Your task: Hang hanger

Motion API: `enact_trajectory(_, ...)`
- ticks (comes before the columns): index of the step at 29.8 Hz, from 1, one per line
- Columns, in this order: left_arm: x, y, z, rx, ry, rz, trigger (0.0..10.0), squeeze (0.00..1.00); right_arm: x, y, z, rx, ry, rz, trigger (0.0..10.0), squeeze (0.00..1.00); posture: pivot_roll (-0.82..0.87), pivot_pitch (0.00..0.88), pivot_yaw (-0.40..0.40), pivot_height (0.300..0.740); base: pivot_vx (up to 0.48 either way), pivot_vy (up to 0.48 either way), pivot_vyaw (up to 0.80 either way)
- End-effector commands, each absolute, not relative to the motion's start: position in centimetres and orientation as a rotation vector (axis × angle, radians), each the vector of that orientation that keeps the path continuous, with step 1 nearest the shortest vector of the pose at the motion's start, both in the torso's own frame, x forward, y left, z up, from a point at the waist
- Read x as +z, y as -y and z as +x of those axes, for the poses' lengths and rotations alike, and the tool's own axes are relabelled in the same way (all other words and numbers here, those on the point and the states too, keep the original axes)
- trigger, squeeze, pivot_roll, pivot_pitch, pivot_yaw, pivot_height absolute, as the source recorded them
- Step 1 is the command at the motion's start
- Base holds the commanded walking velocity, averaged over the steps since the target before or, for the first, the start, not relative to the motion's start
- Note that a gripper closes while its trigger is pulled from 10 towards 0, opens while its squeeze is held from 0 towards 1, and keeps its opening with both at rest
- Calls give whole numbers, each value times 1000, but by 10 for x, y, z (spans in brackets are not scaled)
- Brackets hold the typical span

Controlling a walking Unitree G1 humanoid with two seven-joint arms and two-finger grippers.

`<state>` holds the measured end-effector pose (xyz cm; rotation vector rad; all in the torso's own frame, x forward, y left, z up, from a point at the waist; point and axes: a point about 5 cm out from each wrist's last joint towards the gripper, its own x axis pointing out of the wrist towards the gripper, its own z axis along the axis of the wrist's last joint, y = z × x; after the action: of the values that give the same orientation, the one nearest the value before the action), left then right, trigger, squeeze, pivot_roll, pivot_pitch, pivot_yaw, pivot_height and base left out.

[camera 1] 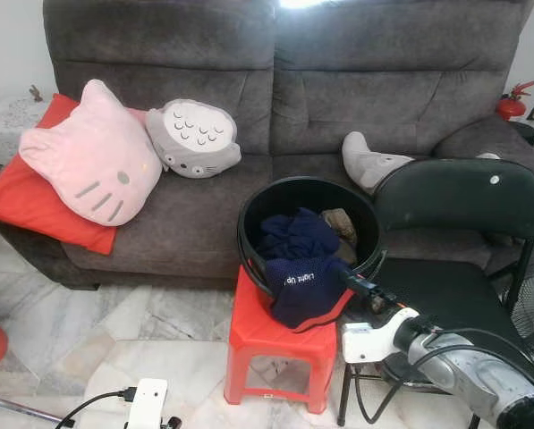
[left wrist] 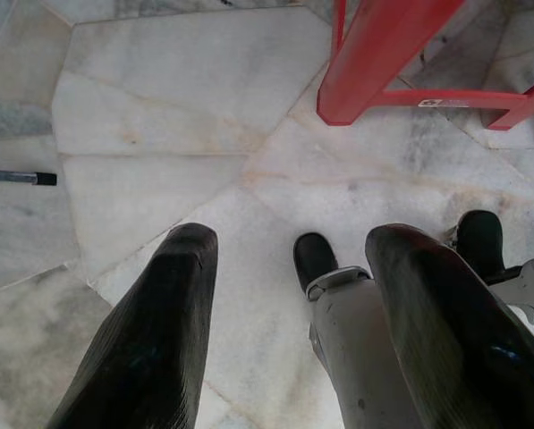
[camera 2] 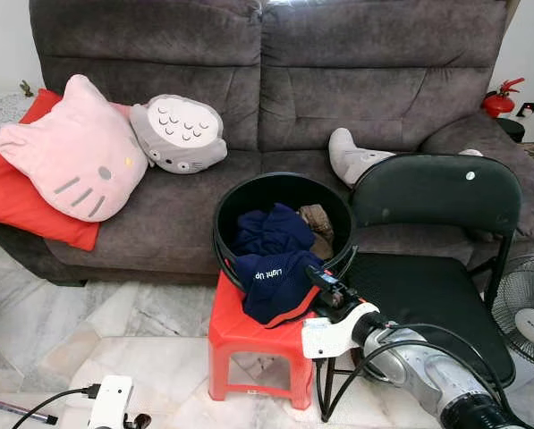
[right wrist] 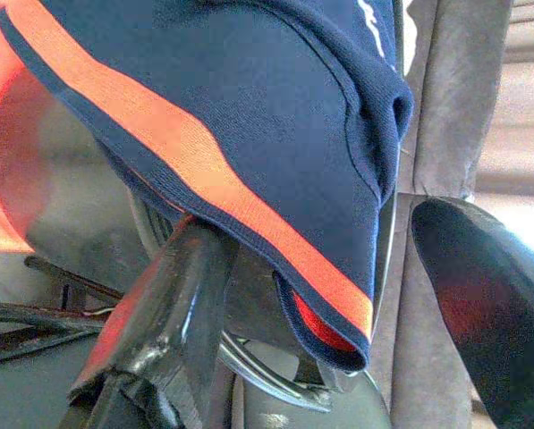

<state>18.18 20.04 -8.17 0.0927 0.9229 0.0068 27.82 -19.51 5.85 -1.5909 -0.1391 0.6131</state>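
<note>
The right gripper [camera 1: 360,285], fingers spread, sits at the bucket [camera 1: 249,223] rim, the navy shirt [camera 1: 304,281] draped at its 10 o'clock. No hanger can be made out, perhaps buried in the bucket. The left gripper [left wrist: 284,331], also spread, hangs idle over the floor.

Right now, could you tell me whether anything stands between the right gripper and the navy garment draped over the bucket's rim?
Nothing visible does. The right gripper sits at the orange-striped hem of the navy garment, fingers open, one just under the hem beside the rim of the black bucket. The left gripper hangs idle above the floor.
</note>
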Motion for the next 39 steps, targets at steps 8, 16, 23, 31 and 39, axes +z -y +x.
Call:
enact_trajectory(8,-82,-202,180,2,-929,115,10000,0,63,192,282,588,155,-1581,10000,0,-60,0,12,740,0,0,0)
enact_trajectory(16,-82,-202,180,4,-929,116,10000,0,65,191,285,570,180,-1592,10000,0,-60,0,11,740,0,0,0)
enact_trajectory(23,-82,-202,180,2,-928,116,10000,0,75,194,289,509,207,-1602,10000,0,-60,0,11,740,0,0,0)
enact_trajectory(31,-82,-202,180,-2,-930,117,10000,0,75,189,287,525,239,-1578,10000,0,-62,1,11,740,0,0,0)
enact_trajectory(39,-82,-202,180,-4,-930,117,10000,0,77,178,284,563,301,-1544,10000,0,-60,0,9,740,0,0,0)
